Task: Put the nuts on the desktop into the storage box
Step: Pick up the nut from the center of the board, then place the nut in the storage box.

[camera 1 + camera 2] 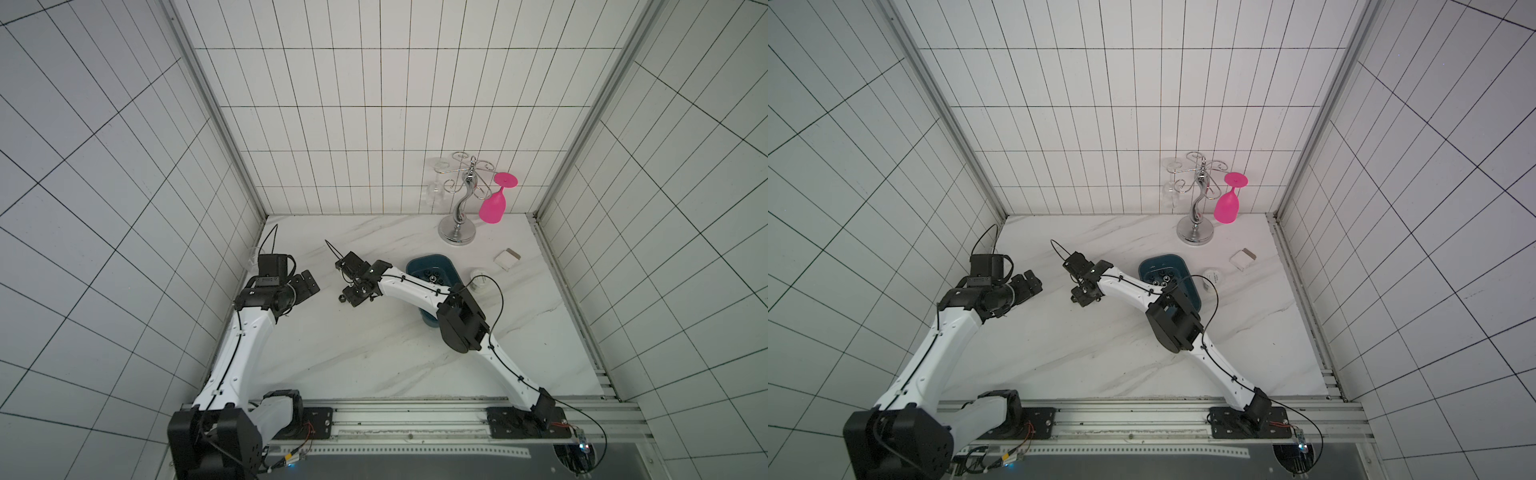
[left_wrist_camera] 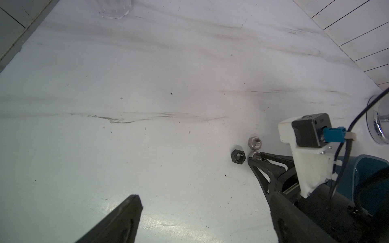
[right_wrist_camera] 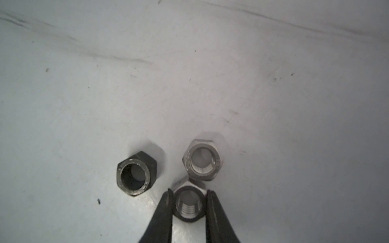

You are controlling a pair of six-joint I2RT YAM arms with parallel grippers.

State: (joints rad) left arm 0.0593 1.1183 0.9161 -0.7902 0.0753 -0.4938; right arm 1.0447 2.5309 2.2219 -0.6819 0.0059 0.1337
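We are watching the right claw (image 3: pixel 189 192) pinching a silver nut (image 3: pixel 189 208) across opposite flats (rigid, light, probably slippery steel); left claw (image 2: pixel 204 196) hanging spread

You're looking at a smooth, faintly scuffed marble-look desktop (image 3: pixel 252 63); each silver nut (image 3: pixel 202 161) is dull satin metal with bright threads; the black nut (image 3: pixel 134 174) is darker, matt metal; far right, the stand (image 1: pixel 456 232) is mirror-bright chrome.
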